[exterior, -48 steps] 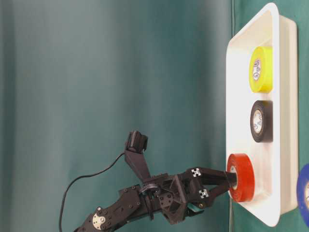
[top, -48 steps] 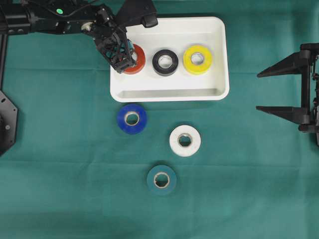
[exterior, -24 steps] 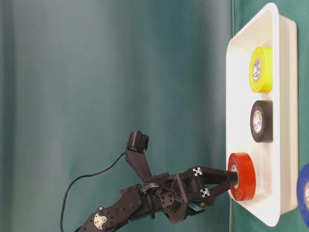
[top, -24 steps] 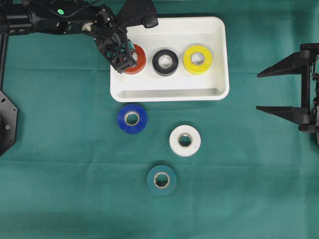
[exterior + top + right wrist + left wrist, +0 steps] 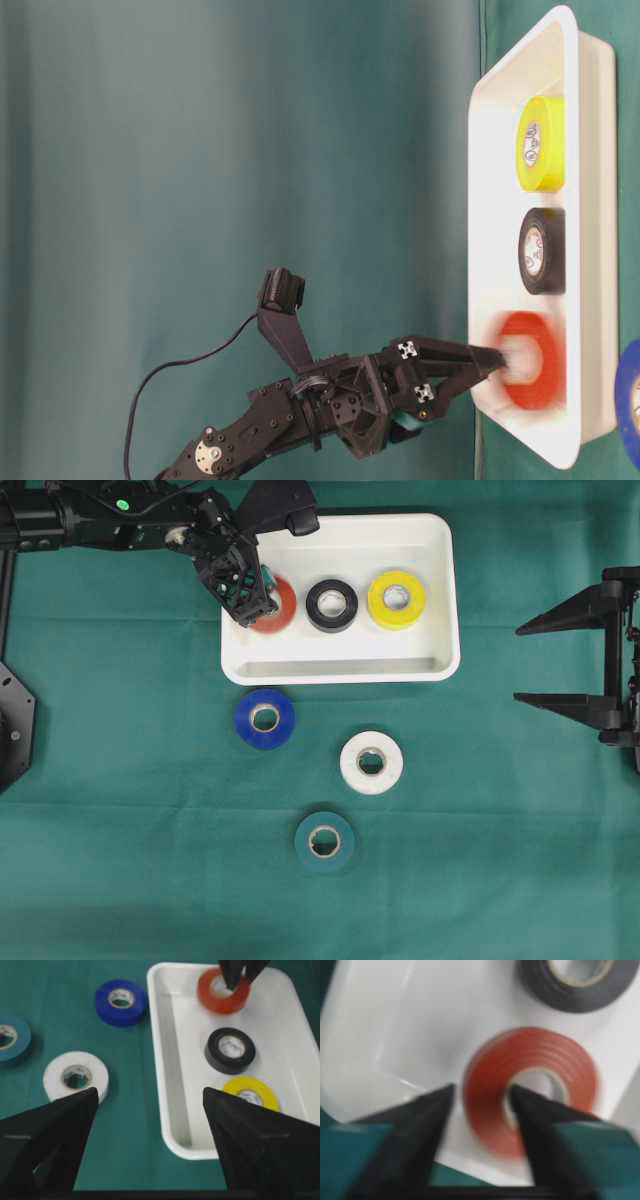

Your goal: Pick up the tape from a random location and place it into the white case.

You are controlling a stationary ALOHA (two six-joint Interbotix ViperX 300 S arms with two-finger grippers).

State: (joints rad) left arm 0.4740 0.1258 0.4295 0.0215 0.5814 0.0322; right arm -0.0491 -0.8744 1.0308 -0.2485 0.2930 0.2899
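Right, view by view:

1. Overhead: left gripper (image 5: 255, 598) sits over the left end of the white case (image 5: 340, 670), partly covering the red tape (image 5: 278, 607). The red tape, black tape (image 5: 332, 604) and yellow tape (image 5: 396, 599) lie in a row inside the case. On the green cloth (image 5: 120, 810) below the case lie the blue tape (image 5: 264, 718), white tape (image 5: 371, 762) and teal tape (image 5: 324, 841), all flat and apart from each other. Right gripper (image 5: 530, 662) is parked at the right edge, fingers spread wide, nothing between them.

2. Table-level: the red tape (image 5: 528, 360) is motion-blurred on the case floor. The left gripper's fingertips (image 5: 490, 360) are at its face; contact unclear through the blur.

3. Left wrist: jaws are apart. One finger (image 5: 427, 1120) is outside the red tape (image 5: 530, 1085), the other over its core hole. There is a gap between the outer finger and the roll's rim, so no pinch. The red tape lies flat in the case corner, next to the black tape (image 5: 565, 985).

4. Right wrist: right fingers (image 5: 55, 1135) are wide open and empty, well short of the case (image 5: 165, 1060).
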